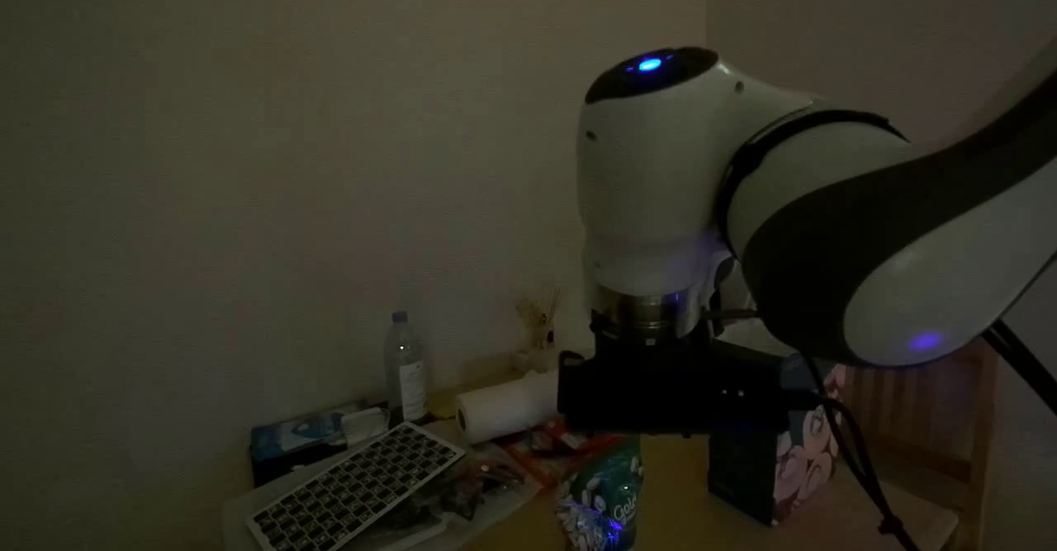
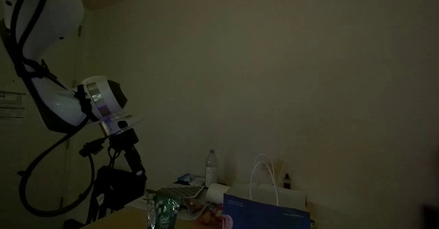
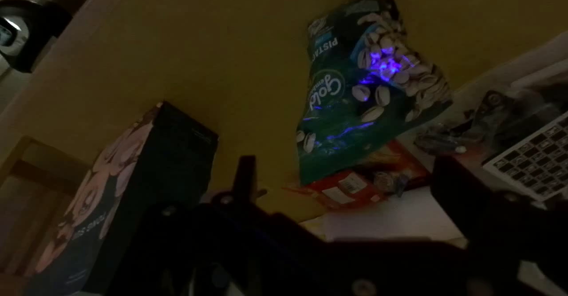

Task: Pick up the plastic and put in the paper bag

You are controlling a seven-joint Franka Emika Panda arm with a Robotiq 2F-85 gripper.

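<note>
- The black two-fingered tool (image 3: 347, 171) is spread, with a wide gap between its fingers (image 3: 450, 175) in the wrist view
- The white-and-black jointed robot arm (image 1: 652, 196) carries the tool; a blue light (image 1: 650, 64) is lit on the upper end cap in an exterior view
- The crumpled, glossy green plastic pouch (image 1: 607, 489) with pistachio print stands on the yellow-brown bench (image 3: 248, 56), upright in both exterior views
- In the wrist view, the plastic pouch shows beyond the fingers, its outline apart from both
- The rectangular, dark-sided paper bag (image 2: 267, 217) with pink round print and thin white handles stands upright on the bench
- The plastic pouch is outside the paper bag, with bench surface visible between the two in the wrist view
- The flat red packets (image 3: 341, 190) lie just beside the plastic pouch; whether they touch cannot be told
- The white paper roll (image 1: 500, 408) lies on its side near the upright clear bottle (image 1: 405, 377) with a white label
- The flat, white-framed panel (image 1: 355, 489) with a dark grid lies near the bottle
</note>
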